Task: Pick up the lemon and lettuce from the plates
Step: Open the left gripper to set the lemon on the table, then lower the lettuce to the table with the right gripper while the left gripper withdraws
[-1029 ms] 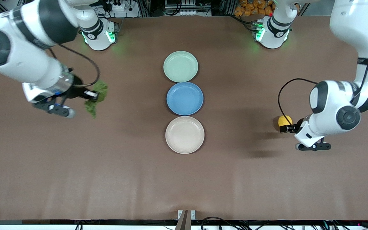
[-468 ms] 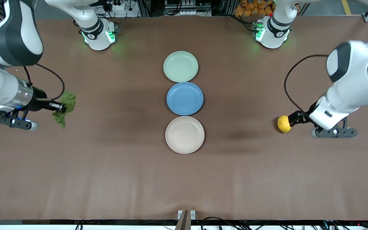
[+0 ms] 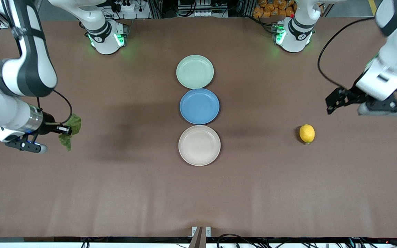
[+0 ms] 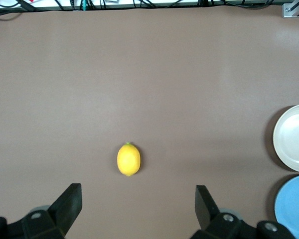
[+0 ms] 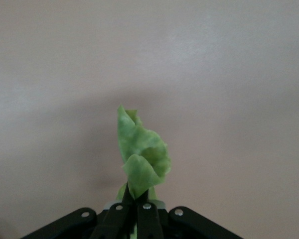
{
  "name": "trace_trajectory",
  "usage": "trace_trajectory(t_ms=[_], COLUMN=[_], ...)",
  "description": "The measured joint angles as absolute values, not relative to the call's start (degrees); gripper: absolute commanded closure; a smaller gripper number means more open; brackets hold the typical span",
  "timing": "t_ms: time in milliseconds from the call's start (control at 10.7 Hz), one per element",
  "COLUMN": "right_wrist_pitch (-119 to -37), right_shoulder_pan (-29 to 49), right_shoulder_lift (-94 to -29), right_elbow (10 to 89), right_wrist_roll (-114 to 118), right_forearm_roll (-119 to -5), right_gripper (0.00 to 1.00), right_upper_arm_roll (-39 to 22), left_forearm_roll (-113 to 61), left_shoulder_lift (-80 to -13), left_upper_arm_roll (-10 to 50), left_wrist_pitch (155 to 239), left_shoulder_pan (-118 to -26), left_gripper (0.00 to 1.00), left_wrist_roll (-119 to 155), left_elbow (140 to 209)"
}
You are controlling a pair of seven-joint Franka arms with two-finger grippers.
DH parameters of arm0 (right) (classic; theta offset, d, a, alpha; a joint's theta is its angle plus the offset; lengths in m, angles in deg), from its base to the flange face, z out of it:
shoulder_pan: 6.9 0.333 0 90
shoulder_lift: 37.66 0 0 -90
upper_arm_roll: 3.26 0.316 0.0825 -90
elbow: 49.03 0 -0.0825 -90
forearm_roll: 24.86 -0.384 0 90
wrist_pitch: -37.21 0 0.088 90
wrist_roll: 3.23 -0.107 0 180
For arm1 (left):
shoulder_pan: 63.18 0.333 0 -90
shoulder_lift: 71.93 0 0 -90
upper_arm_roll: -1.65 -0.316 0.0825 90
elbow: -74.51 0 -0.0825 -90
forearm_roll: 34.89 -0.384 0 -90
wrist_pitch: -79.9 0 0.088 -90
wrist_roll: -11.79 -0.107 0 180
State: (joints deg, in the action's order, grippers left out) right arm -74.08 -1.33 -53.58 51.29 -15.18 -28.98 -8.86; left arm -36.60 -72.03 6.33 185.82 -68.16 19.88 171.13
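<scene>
A brown table surface is seen under even light, marked by soft shadows. Cables and metal framing are seen along its edges, with orange objects heaped nearby.

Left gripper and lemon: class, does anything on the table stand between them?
Nothing visible does. The lemon lies alone on bare table toward the left arm's end, and the open left gripper hangs above the table beside it, empty.
</scene>
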Motion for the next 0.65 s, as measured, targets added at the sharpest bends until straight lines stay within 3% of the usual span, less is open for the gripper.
trace_trajectory(t_ms=[374,655], right_wrist_pitch=[-85.0,-94.9], right_shoulder_pan=[-1.7,-1.7], right_shoulder_lift=[-59.5,-63.3], right_elbow=[54.5,59.0], right_wrist_roll=[-15.1,-15.1], right_forearm_roll=[-26.4,-25.9], right_gripper=[1.00,1.00], right_upper_arm_roll=[-9.9,-10.1], left_forearm_roll=[-36.5,-36.5], left_shoulder_lift=[-72.8,-72.5], left_upper_arm_roll=[6.1,6.1], left_wrist_pitch=[173.5,170.5], left_shoulder_pan=[-68.3,-68.4], left_gripper=[0.00,0.00], left_wrist_roll=[18.6,16.6], left_elbow=[164.5,163.5])
